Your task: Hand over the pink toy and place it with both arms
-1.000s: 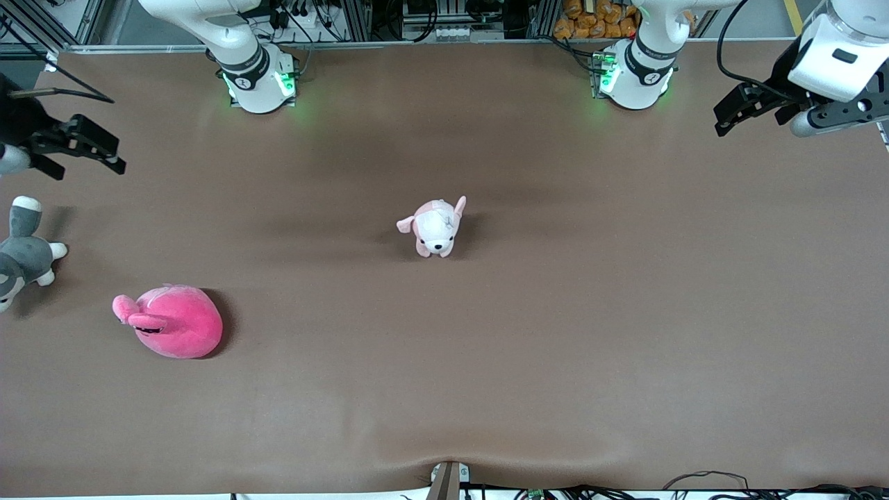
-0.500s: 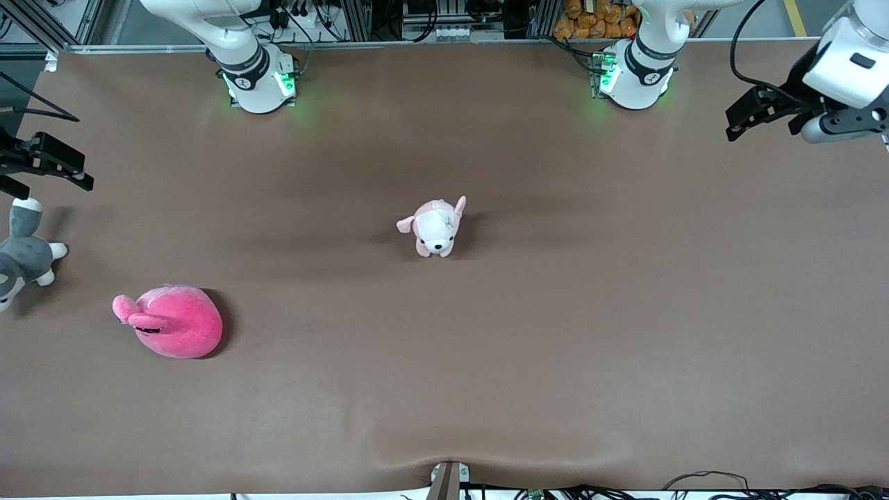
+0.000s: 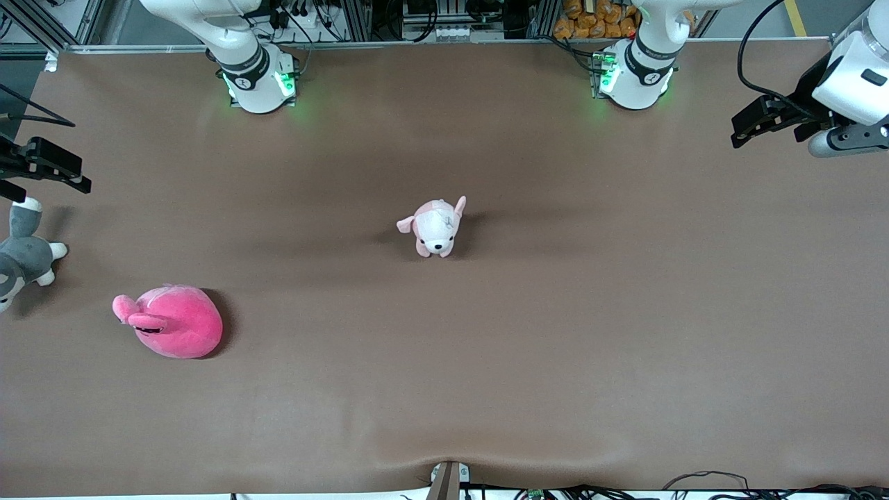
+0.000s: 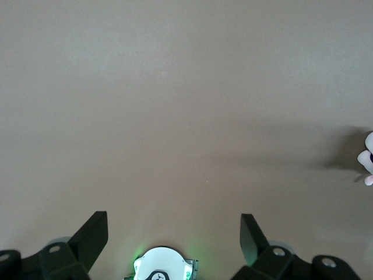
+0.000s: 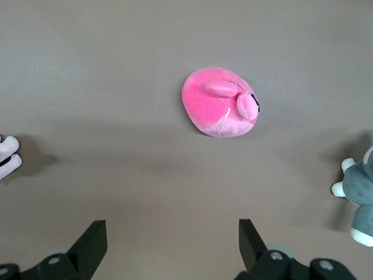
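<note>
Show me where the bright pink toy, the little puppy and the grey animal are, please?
pink toy (image 3: 177,325), front view, on the round body.
pale puppy plush (image 3: 436,228), front view, on its back just above the face.
grey-and-white plush animal (image 3: 21,257), front view, on its grey body.

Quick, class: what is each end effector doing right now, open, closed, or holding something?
Left end effector: open, empty, up over the table's left-arm end.
Right end effector: open, empty, up over the right-arm end, above the pink toy.
</note>
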Available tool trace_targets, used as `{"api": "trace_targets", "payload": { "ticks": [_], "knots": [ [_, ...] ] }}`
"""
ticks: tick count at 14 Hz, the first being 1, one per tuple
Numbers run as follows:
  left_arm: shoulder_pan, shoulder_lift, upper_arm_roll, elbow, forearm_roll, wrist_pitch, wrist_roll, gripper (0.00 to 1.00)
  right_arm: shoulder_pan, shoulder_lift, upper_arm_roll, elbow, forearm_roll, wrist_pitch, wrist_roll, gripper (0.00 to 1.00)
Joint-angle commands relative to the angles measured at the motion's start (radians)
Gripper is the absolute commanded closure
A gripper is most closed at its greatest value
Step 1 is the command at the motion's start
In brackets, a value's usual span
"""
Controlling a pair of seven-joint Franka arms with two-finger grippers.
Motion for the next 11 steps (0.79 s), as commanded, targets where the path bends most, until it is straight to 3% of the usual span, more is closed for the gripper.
{"api": "trace_targets", "payload": {
  "ticks": [1,8,11],
  "knots": [
    [0.013,0.007,-0.002,0.026,0.004,-0.025,0.018,0.00,-0.012,0.011,0.006,0.028,0.001,-0.035,-0.010,0.00],
    [0.022,0.009,-0.002,0.029,0.009,-0.037,0.014,0.00,-0.006,0.005,0.007,0.013,-0.003,-0.040,0.005,0.00],
    [0.022,0.009,-0.002,0.029,0.010,-0.037,0.012,0.00,0.011,0.005,0.010,0.014,-0.008,-0.044,0.151,0.00]
  ]
}}
